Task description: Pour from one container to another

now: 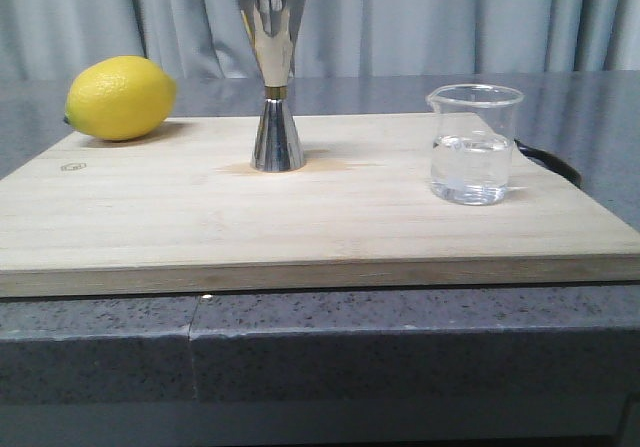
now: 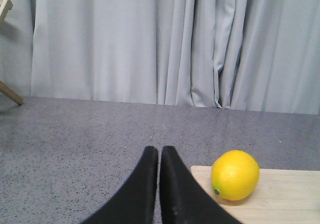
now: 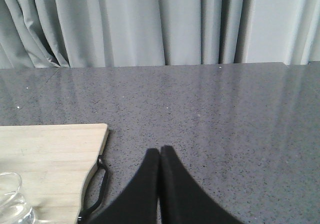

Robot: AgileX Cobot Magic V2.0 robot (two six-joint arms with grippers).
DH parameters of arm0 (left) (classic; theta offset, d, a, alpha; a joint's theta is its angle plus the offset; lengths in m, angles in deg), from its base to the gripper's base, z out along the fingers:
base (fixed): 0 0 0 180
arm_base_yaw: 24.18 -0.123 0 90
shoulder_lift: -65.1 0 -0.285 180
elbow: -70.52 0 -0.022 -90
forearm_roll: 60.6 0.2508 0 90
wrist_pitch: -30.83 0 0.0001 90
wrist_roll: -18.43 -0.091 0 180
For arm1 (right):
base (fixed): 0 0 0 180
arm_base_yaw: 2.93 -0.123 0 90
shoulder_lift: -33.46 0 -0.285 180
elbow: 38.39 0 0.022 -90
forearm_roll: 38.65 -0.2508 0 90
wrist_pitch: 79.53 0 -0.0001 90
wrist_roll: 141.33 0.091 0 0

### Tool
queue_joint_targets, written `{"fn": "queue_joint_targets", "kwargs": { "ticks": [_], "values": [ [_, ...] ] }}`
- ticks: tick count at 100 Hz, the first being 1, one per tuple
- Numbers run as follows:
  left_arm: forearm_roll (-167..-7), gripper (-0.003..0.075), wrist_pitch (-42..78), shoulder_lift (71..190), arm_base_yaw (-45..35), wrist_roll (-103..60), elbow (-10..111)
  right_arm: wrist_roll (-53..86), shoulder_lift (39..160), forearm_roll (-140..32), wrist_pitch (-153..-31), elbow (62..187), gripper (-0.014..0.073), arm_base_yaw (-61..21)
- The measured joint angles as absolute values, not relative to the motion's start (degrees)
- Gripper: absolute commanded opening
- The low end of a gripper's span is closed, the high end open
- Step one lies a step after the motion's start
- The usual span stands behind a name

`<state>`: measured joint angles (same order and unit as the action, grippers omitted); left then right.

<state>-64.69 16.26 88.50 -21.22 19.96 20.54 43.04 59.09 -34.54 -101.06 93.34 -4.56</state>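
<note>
Bamboo is what everything stands on: a pale wooden cutting board (image 1: 320,217) lying on the grey speckled stone counter (image 1: 400,352). You see the small clear glass beaker (image 1: 473,144) upright on the right part of the board, about half full of clear liquid. The tall mirror-polished steel jigger (image 1: 274,82) with its narrow gold waist stands upright near the middle, a little farther back, well apart from the beaker. A yellow lemon (image 1: 120,97) rests at the far left corner.

Your left gripper (image 2: 159,156) waits off the left edge of the board, jaws together and holding nothing. Your right gripper (image 3: 160,156) waits off the right edge, near the black handle loop (image 3: 97,191), also closed and empty. Neither one is close to its object yet.

Please be careful with these points. Closed jaws cannot take the beaker, so you must open them first. Smooth glass can slip or tip if you squeeze too high. I think the jigger is the bigger risk: its foot is small and its mouth wide, so a touch may knock it over, and a fast tilt may spill liquid on the wood.
</note>
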Motion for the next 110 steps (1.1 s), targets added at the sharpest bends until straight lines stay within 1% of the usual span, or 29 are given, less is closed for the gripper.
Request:
{"fn": "queue_joint_targets", "kwargs": {
  "ticks": [6, 10, 11, 13, 17, 18, 20, 23, 25, 26, 27, 30, 32, 33, 37, 42, 110],
  "values": [
    [-64.69, -0.0017, 16.26, 88.50, -21.22, 19.96, 20.54, 43.04, 59.09, -34.54, -101.06, 93.34, -0.0032, -4.56],
    [-64.69, 0.0001, 16.26, 88.50, -21.22, 19.96, 20.54, 43.04, 59.09, -34.54, -101.06, 93.34, 0.0021, -4.56],
    [-64.69, 0.0007, 16.26, 88.50, -21.22, 19.96, 20.54, 43.04, 59.09, -34.65, -101.06, 93.34, 0.0045, -4.56],
    [-64.58, 0.0032, 16.26, 88.50, -21.22, 19.96, 20.54, 43.04, 59.09, -34.65, -101.06, 93.34, 0.0073, -4.56],
    [-64.31, 0.0103, 16.26, 88.50, -21.22, 19.96, 20.54, 43.04, 59.09, -34.79, -101.06, 93.34, 0.0171, -4.56],
    [-64.08, 0.0118, 16.26, 88.50, -21.22, 19.96, 20.54, 43.04, 59.09, -34.79, -101.06, 93.34, 0.0207, -4.56],
    [-63.74, 0.0167, 16.26, 88.50, -21.22, 19.96, 20.54, 43.04, 59.09, -34.89, -101.06, 93.34, 0.0244, -4.56],
    [-63.16, 0.0259, 16.26, 88.50, -21.22, 19.96, 20.54, 43.04, 59.09, -34.89, -101.06, 93.34, 0.0332, -4.56],
    [-62.66, 0.0298, 16.26, 88.50, -21.22, 19.96, 20.54, 43.04, 59.09, -34.89, -101.06, 93.34, 0.0380, -4.56],
    [-62.45, 0.0336, 16.26, 88.50, -21.22, 19.96, 20.54, 43.04, 59.09, -34.89, -101.06, 93.34, 0.0395, -4.56],
    [-62.13, 0.0355, 16.26, 88.50, -21.22, 19.96, 20.54, 43.04, 59.09, -34.89, -101.06, 93.34, 0.0409, -4.56],
    [-61.63, 0.0447, 16.26, 88.50, -21.22, 19.96, 20.54, 43.04, 59.09, -34.89, -101.06, 93.34, 0.0470, -4.56],
    [-61.36, 0.0480, 16.26, 88.50, -21.22, 19.96, 20.54, 43.04, 59.09, -34.89, -101.06, 93.34, 0.0498, -4.56],
    [-61.36, 0.0511, 16.26, 88.50, -21.22, 19.96, 20.54, 43.04, 59.09, -34.89, -101.06, 93.34, 0.0506, -4.56],
    [-61.11, 0.0582, 16.26, 88.50, -21.22, 19.96, 20.54, 43.04, 59.09, -35.00, -101.06, 93.34, 0.0535, -4.56],
    [-60.60, 0.0625, 16.26, 88.50, -21.22, 19.96, 20.54, 43.04, 59.09, -35.00, -101.06, 93.34, 0.0535, -4.56],
    [-62.13, 0.0618, 15.87, 89.22, -21.22, 19.96, 21.25, 43.04, 59.30, -35.56, -101.30, 93.94, 0.0533, -4.56]
  ]
}}
